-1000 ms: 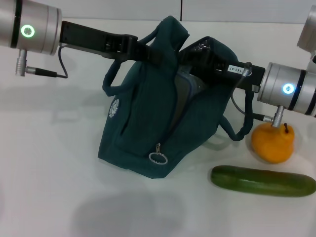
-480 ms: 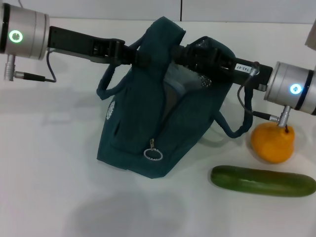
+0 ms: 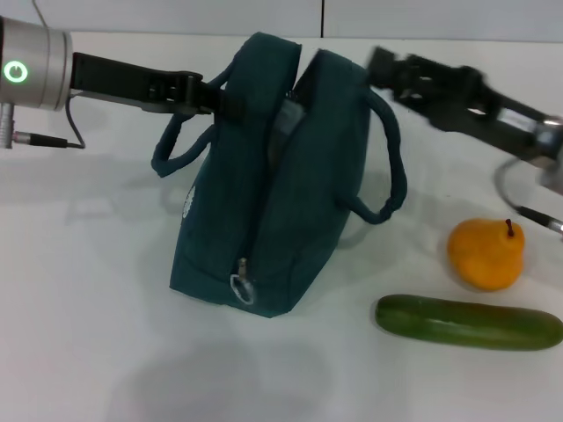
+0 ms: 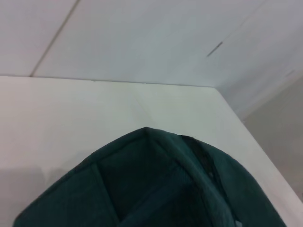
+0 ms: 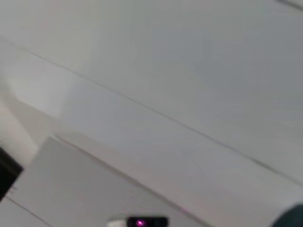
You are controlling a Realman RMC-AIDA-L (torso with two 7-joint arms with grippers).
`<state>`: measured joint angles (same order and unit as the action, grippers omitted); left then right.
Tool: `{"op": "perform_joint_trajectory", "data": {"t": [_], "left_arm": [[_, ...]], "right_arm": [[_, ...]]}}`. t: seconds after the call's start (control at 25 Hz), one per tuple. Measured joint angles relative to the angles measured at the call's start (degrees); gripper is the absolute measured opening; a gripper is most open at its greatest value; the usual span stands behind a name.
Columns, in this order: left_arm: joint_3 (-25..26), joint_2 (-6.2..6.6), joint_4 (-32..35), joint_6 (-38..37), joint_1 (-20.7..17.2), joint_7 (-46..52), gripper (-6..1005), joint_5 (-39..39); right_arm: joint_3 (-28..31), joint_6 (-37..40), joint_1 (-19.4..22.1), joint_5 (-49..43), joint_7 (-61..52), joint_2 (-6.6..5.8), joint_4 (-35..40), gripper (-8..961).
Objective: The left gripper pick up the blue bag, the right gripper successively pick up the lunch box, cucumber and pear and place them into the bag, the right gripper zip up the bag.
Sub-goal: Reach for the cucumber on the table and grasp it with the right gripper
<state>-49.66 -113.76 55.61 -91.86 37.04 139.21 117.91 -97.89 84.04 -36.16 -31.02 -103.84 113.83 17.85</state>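
We see the blue bag (image 3: 264,185) standing upright on the white counter (image 3: 79,334), near the middle and toward the far edge, its mouth a narrow slit at the top. The left pincer (image 3: 230,98) reaches in from the counter's left side and is clamped on the upper left part of the bag, by the base of one loop handle; that handle (image 3: 176,145) droops on the bag's left face, and the other handle (image 3: 387,158) hangs down its right face. The zipper's metal ring pull (image 3: 241,286) hangs low at the bag's near end. In the left wrist view the bag's teal top (image 4: 156,184) fills the lower part, with the counter behind it.

The right pincer (image 3: 380,66) is in the air just beside the bag's upper right corner, apart from the fabric; it is blurred and we cannot tell whether its fingers are spread or pressed together.

The pear (image 3: 486,253) sits toward the counter's right edge, stem up. The cucumber (image 3: 469,323) lies lengthwise just beside it, nearer the front edge, not touching it. We cannot see the lunch box
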Motion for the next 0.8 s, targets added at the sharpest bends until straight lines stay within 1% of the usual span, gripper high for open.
{"op": "perform_joint_trajectory", "data": {"t": [0.16, 0.28, 0.32, 0.48, 0.52, 0.56, 0.6, 0.64, 0.68, 0.72, 0.76, 0.8], "left_arm": [[0.0, 0.58, -2.2, 1.6, 0.0, -1.2, 72, 0.0], [0.0, 0.65, -2.6, 2.2, -0.2, -1.6, 72, 0.0], [0.0, 0.65, -2.6, 2.3, -0.4, -1.7, 72, 0.0], [0.2, 0.64, -2.6, 2.4, -0.9, -2.2, 73, 0.0], [0.5, 0.58, -2.6, 2.4, -0.9, -2.3, 73, 0.0], [0.8, 0.5, -2.7, 2.4, -0.9, -2.5, 73, 0.0], [1.1, 0.43, -2.8, 2.6, -0.9, -2.8, 73, 0.0], [1.3, 0.41, -3.0, 2.7, -0.9, -2.9, 73, 0.0], [1.4, 0.4, -3.2, 3.0, -0.9, -3.0, 73, -0.1], [1.4, 0.4, -3.3, 3.4, -0.8, -3.1, 73, -0.1], [1.4, 0.4, -3.3, 3.7, -0.8, -3.2, 73, -0.2], [1.4, 0.39, -3.3, 4.0, -0.8, -3.2, 73, -0.2]], "right_arm": [[2.7, 8.2, 4.7, 0.0, 8.5, -2.21, -0.1, 334], [3.8, 15.1, 8.3, -0.2, 18.6, -4.4, -0.6, 332], [3.8, 17.4, 9.7, -0.4, 22.9, -5.45, -1.0, 333], [4.0, 20.5, 13.4, -1.4, 33.0, -7.87, -1.8, 339], [4.1, 21.0, 13.9, -2.0, 34.6, -8.34, -1.9, 340], [4.1, 21.0, 13.9, -2.0, 34.6, -8.34, -1.9, 355], [4.2, 21.6, 14.4, -3.3, 36.6, -9.27, -2.1, 370], [4.3, 21.9, 14.4, -4.1, 37.0, -9.65, -2.1, 385], [4.4, 22.5, 14.1, -7.0, 37.3, -11.0, -1.7, 400], [4.5, 22.6, 13.9, -7.6, 37.2, -11.42, -1.6, 415], [4.5, 22.8, 13.4, -9.0, 36.9, -12.04, -1.4, 452], [4.5, 22.9, 12.5, -10.7, 36.1, -13.04, -1.2, 488]]}}
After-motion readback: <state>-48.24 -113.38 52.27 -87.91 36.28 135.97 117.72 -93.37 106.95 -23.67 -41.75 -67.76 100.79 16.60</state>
